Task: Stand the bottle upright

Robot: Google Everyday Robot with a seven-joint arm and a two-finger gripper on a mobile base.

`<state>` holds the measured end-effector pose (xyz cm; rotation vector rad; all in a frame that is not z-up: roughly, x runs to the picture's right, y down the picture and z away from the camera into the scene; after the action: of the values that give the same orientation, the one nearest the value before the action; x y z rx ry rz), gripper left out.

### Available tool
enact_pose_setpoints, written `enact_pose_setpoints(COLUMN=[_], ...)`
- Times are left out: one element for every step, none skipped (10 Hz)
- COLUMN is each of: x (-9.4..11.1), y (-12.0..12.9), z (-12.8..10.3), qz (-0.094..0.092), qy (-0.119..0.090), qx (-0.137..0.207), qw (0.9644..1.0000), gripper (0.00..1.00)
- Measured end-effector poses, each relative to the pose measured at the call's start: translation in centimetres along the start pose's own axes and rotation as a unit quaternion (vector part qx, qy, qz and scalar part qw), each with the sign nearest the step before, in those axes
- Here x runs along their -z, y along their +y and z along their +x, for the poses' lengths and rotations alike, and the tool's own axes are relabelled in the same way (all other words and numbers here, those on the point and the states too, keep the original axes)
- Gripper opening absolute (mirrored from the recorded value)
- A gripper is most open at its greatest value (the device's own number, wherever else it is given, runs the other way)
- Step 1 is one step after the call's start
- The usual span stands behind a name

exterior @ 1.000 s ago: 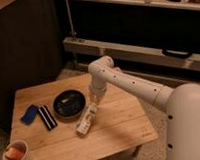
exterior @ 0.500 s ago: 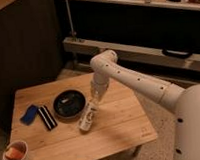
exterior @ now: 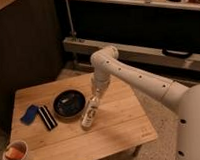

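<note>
The small white bottle (exterior: 90,113) with a dark-marked label is tilted, cap end up, its base on the wooden table (exterior: 120,126) just right of the black bowl (exterior: 69,103). My gripper (exterior: 96,96) is at the bottle's upper end, coming down from the white arm (exterior: 138,78). It appears to hold the bottle by the cap end.
A black-and-white striped flat block (exterior: 46,117) and a blue object (exterior: 30,114) lie left of the bowl. A white cup with something orange inside (exterior: 15,153) stands at the front left corner. A metal rack (exterior: 142,47) runs behind the table.
The bottle has been raised from a lower tilt to a steep tilt, cap end up. The gripper has moved up with it.
</note>
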<state>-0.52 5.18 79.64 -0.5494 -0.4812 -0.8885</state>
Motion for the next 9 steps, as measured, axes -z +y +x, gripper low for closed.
enact_pose_setpoints(x=[0.2, 0.6, 0.8, 1.2, 1.8, 2.2, 2.8, 3.2, 3.6], y=[0.0, 0.2, 0.3, 0.4, 0.6, 0.7, 0.8, 0.9, 1.0], z=[0.0, 0.1, 0.2, 0.5, 0.9, 1.1, 1.4, 1.6, 1.7], qz=[-0.003, -0.009, -0.012, -0.014, -0.015, -0.015, -0.014, -0.013, -0.012], qy=[0.004, 0.021, 0.031, 0.044, 0.057, 0.064, 0.071, 0.076, 0.081], qx=[-0.001, -0.005, -0.009, -0.014, -0.019, -0.021, -0.025, -0.028, -0.030], qw=[1.0000, 0.9997, 0.9994, 0.9988, 0.9981, 0.9976, 0.9971, 0.9966, 0.9962], gripper=[0.39, 0.39, 0.39, 0.39, 0.39, 0.39, 0.39, 0.39, 0.39])
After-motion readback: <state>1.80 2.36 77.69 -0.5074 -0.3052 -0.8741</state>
